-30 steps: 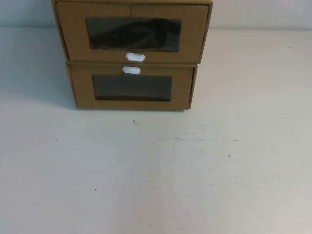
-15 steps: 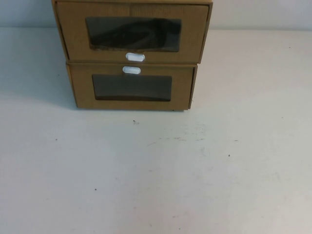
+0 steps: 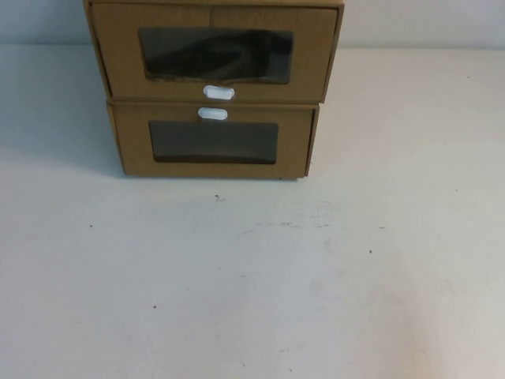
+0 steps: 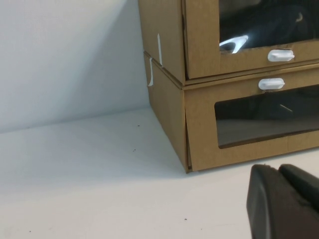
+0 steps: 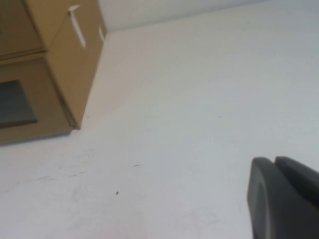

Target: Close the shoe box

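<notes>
The shoe box [image 3: 118,55] is the upper of two stacked brown cardboard boxes at the table's far middle. It has a clear window [image 3: 215,55] and a white pull tab [image 3: 218,92] below it. Its drawer front looks about flush with its shell. It also shows in the left wrist view [image 4: 202,40] and the right wrist view [image 5: 50,20]. Neither gripper shows in the high view. My left gripper [image 4: 279,168] is shut and empty, low over the table in front of the boxes. My right gripper [image 5: 274,160] is shut and empty, off to the boxes' right.
The lower cardboard box [image 3: 132,146] has its white tab [image 3: 212,114] above its window and carries the shoe box. The white table [image 3: 252,276] stretches in front and to both sides, with a few small dark specks. A white wall stands behind.
</notes>
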`<act>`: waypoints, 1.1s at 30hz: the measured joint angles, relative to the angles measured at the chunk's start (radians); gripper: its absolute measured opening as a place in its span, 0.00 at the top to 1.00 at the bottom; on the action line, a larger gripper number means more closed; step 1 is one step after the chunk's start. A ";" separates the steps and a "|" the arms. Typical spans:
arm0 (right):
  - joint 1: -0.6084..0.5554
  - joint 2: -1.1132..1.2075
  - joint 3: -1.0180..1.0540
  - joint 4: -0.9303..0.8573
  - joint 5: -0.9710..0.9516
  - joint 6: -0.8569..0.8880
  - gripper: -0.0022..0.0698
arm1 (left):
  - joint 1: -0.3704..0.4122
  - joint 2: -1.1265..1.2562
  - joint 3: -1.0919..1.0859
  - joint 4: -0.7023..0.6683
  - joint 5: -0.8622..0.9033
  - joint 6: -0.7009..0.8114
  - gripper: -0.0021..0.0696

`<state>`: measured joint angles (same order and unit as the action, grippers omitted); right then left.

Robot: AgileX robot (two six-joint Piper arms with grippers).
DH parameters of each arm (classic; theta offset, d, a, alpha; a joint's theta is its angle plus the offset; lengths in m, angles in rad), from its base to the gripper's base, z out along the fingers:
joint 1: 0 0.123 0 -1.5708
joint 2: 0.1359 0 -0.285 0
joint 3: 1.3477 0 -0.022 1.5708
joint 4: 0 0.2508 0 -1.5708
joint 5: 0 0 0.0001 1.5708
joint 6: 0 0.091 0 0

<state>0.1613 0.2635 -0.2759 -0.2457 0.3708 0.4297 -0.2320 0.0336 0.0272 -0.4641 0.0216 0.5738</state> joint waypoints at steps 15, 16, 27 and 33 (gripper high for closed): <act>-0.072 -0.274 0.163 0.044 0.013 -0.004 0.99 | 0.000 0.000 0.000 0.000 0.000 0.000 0.98; -0.072 -0.274 0.163 0.045 0.013 -0.004 0.99 | 0.000 0.000 0.000 0.000 0.000 0.000 0.98; -0.073 -0.277 0.235 0.381 -0.046 -0.501 0.99 | -0.001 0.000 0.000 0.000 0.001 0.000 0.98; -0.073 -0.277 0.302 0.405 -0.049 -0.544 0.99 | -0.001 0.000 0.000 0.000 0.001 0.000 0.98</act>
<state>0.0884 -0.0133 0.0260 0.1591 0.3217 -0.1143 -0.2326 0.0336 0.0272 -0.4641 0.0223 0.5738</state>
